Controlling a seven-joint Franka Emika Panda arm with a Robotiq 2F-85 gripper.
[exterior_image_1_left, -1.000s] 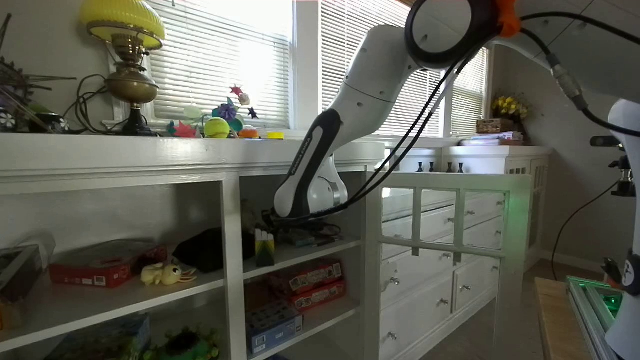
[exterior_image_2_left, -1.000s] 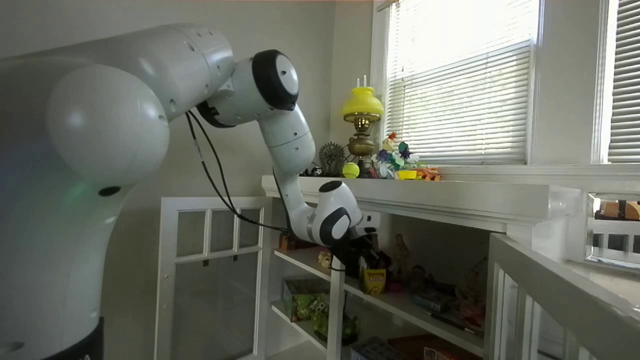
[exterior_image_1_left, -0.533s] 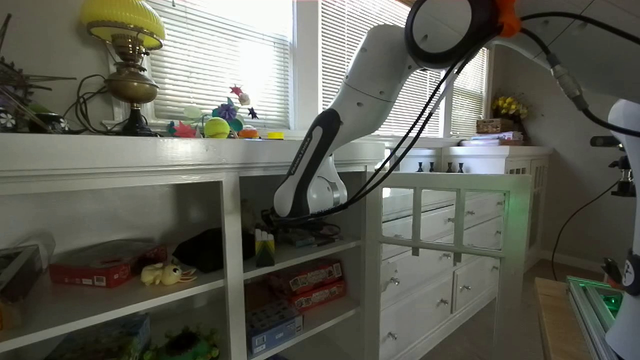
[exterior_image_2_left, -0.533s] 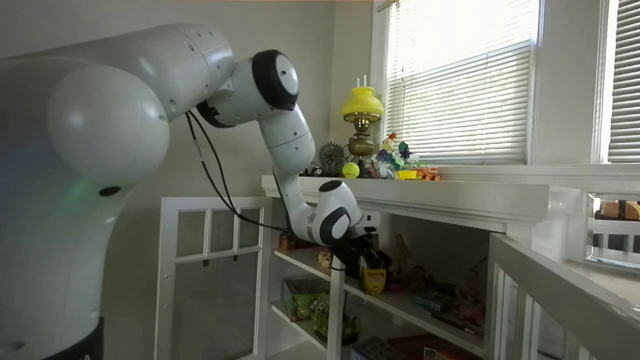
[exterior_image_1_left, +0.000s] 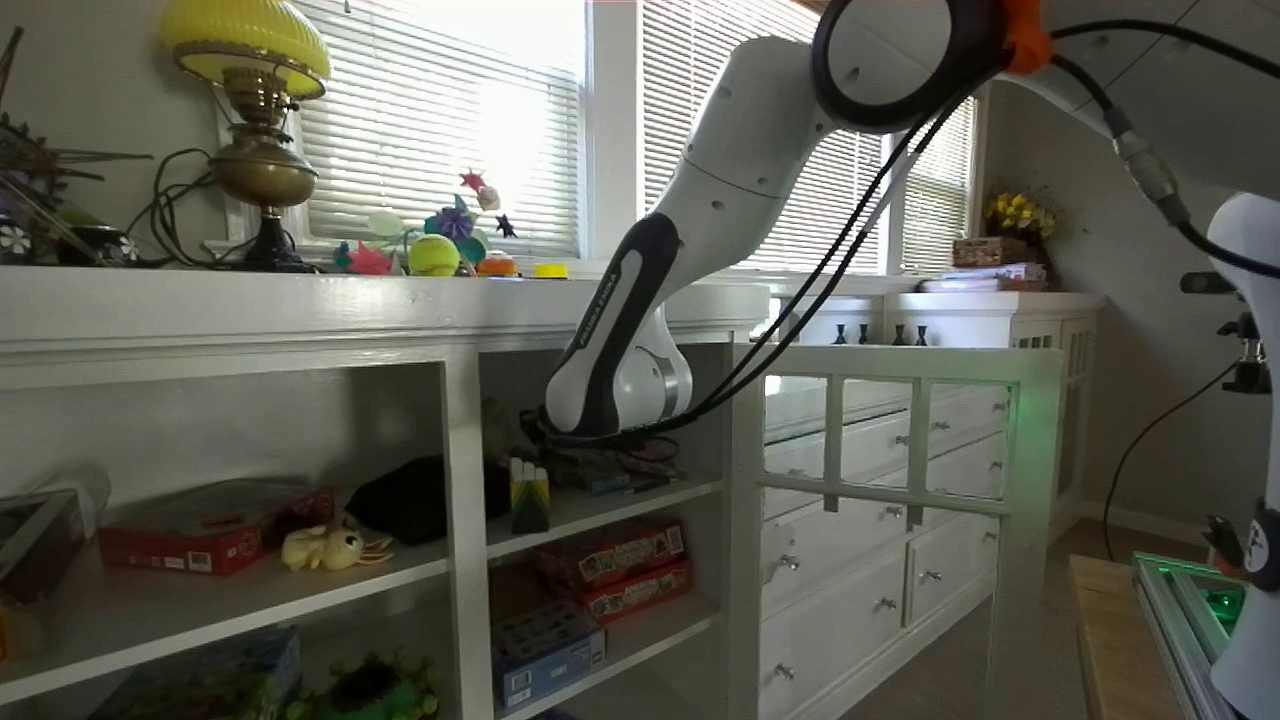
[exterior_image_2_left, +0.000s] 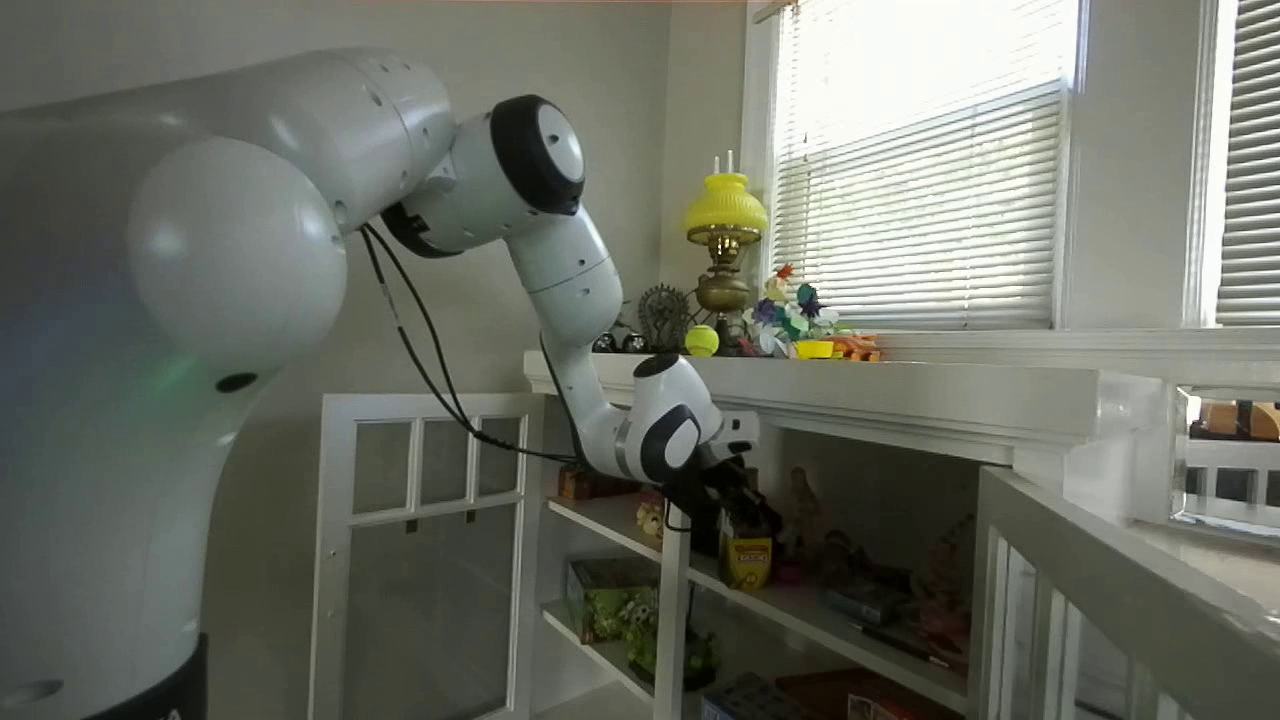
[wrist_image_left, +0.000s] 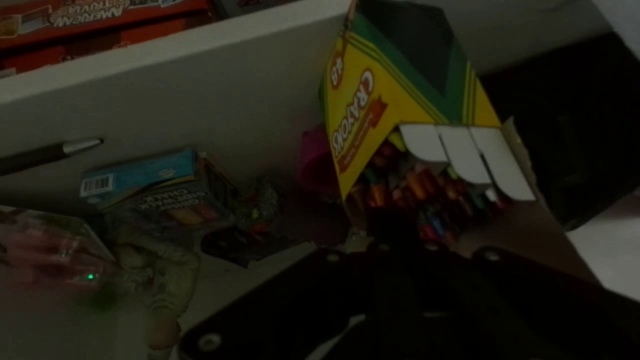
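In both exterior views the crayon box (exterior_image_1_left: 530, 507) stands on the upper shelf (exterior_image_1_left: 640, 510), and in the wrist view the gripper (wrist_image_left: 392, 222), clenched with no visible load, is at its open top, where sideways travel could topple it, spilling crayons (wrist_image_left: 422, 185).

Upper shelf (exterior_image_1_left: 620, 514) of white cabinet (exterior_image_1_left: 740, 620): crayon box (wrist_image_left: 400, 90) standing upright near front edge, pink object (wrist_image_left: 316, 160) just beside it. Farther along: dark pen (wrist_image_left: 40, 157) toward front edge, chalk box (wrist_image_left: 140, 175) set deeper. Other side of front post (exterior_image_1_left: 465, 520), same level: red box (exterior_image_1_left: 200, 550), yellow toy (exterior_image_1_left: 325, 548), black item (exterior_image_1_left: 405, 500) partly behind post, identity not determinable. Lower shelf (exterior_image_1_left: 665, 620): blue box (exterior_image_1_left: 550, 655); near it, two stacked red boxes (exterior_image_1_left: 638, 592), lower one bearing on shelf. Cabinet top (exterior_image_1_left: 380, 305): brass-coloured lamp (exterior_image_1_left: 263, 182), upright; tennis ball (exterior_image_1_left: 434, 256), apart from lamp base.
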